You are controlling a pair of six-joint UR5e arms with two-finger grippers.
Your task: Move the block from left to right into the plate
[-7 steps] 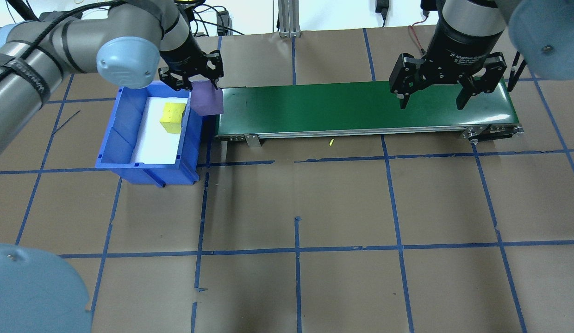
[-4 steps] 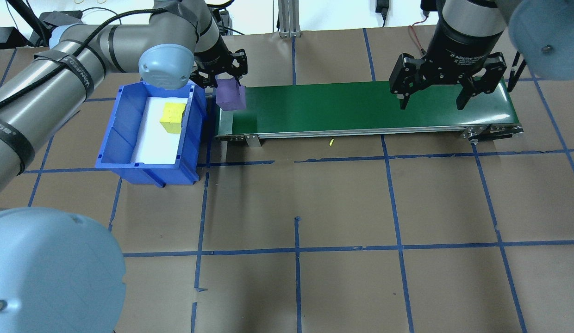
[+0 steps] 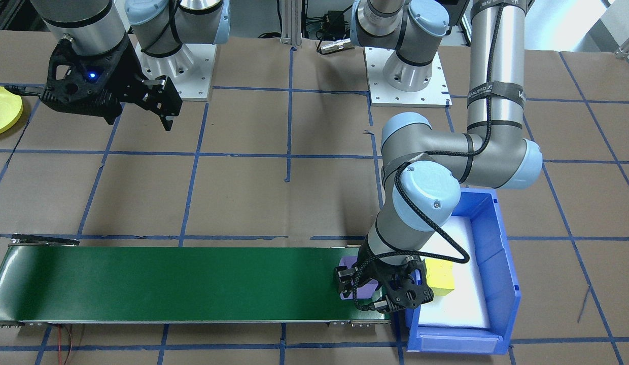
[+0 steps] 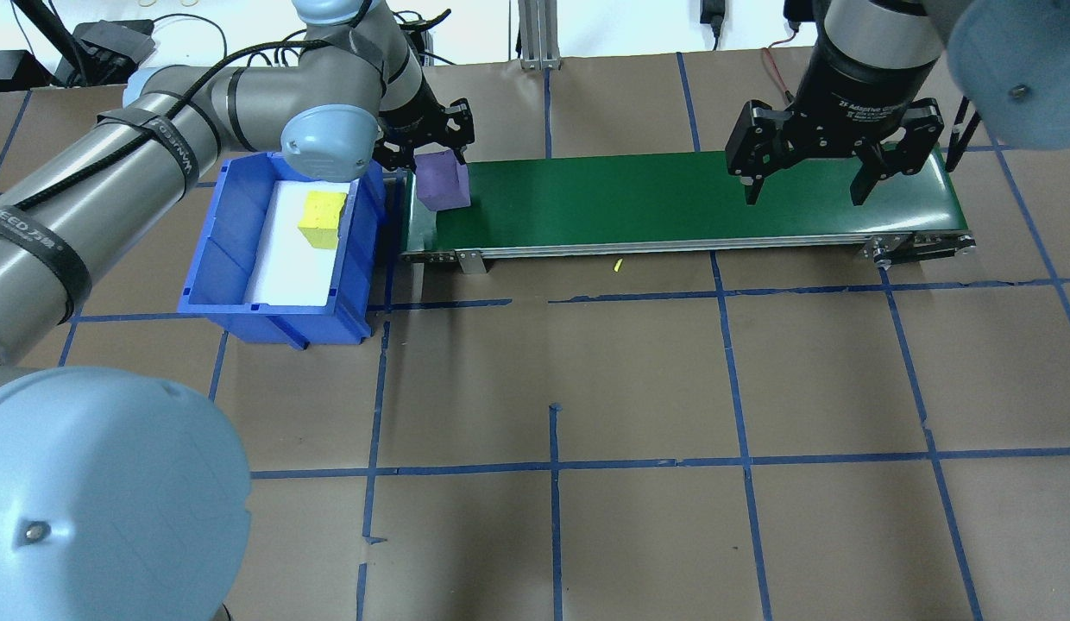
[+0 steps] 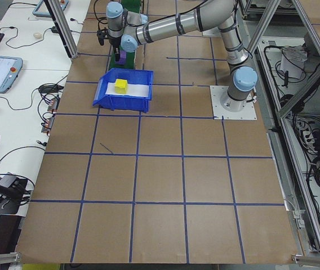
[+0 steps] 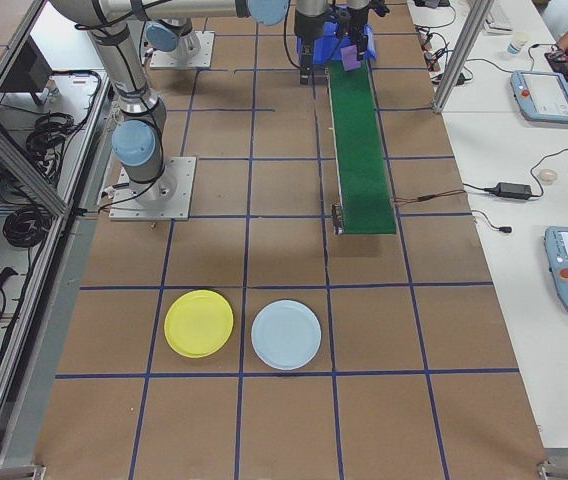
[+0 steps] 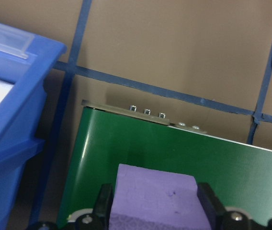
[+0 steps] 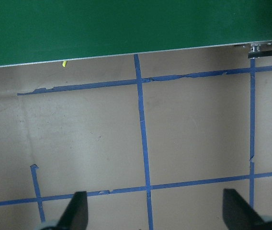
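A purple block (image 4: 442, 181) is held over the left end of the green conveyor belt (image 4: 630, 198), with my left gripper (image 4: 427, 160) shut on it. In the left wrist view the purple block (image 7: 157, 196) sits between the two fingers (image 7: 105, 203), the belt (image 7: 174, 148) just under it. I cannot tell whether it touches the belt. My right gripper (image 4: 802, 195) hangs open and empty above the belt's right end. The yellow plate (image 6: 199, 323) lies on the table beyond that end, also at the edge of the front view, yellow plate (image 3: 0, 109).
A blue bin (image 4: 216, 250) beside the belt's left end holds a yellow block (image 4: 321, 218) on white foam. A pale blue plate (image 6: 286, 334) lies next to the yellow one. Brown paper with blue tape lines covers the table (image 4: 552, 388).
My left gripper has carried the purple block rightward from the bin's edge to over the belt's left end. The right arm has not moved.
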